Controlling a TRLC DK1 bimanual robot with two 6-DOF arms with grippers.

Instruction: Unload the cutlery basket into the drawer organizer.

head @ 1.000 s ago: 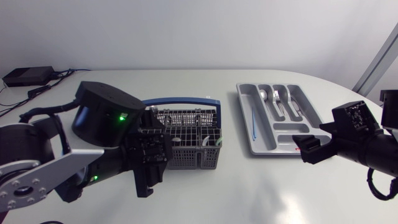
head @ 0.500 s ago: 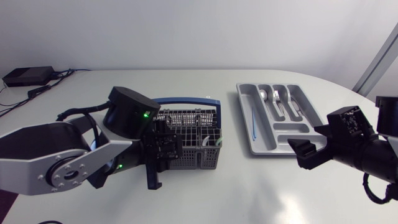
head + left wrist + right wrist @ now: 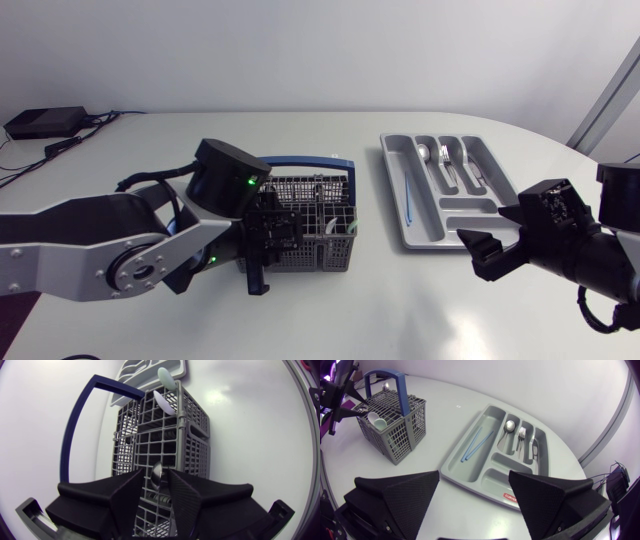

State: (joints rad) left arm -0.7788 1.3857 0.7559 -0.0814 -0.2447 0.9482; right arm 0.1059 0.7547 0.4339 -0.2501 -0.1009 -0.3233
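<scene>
While I look down from the head camera, the cutlery basket (image 3: 305,225) stands on the desk (image 3: 380,310) left of the middle, its blue handle (image 3: 295,160) on the far side. My left arm comes in from the left, and the left fingers (image 3: 268,245) hang over the basket's near left end. The grey drawer organizer (image 3: 445,228) lies well apart to the right, with my right fingers (image 3: 478,243) just off its near edge.

From the left wrist, the left fingers (image 3: 175,492) stand only a narrow gap apart over the basket (image 3: 195,445). A steel spoon (image 3: 157,472) stands upright in that gap and looks clear of both fingers, though I cannot be sure. A white spoon (image 3: 162,400) and a pale green spoon (image 3: 167,377) stick up from the far compartment.

From the right wrist, the right fingers (image 3: 400,492) are spread wide and hold nothing. The organizer (image 3: 492,477) lies just ahead of them. Two blue sticks (image 3: 475,445) lie in its long slot, with a spoon (image 3: 509,426), a fork (image 3: 521,435) and a knife (image 3: 534,450) in the slots beside them. The basket (image 3: 395,435) sits farther off beside it.
</scene>
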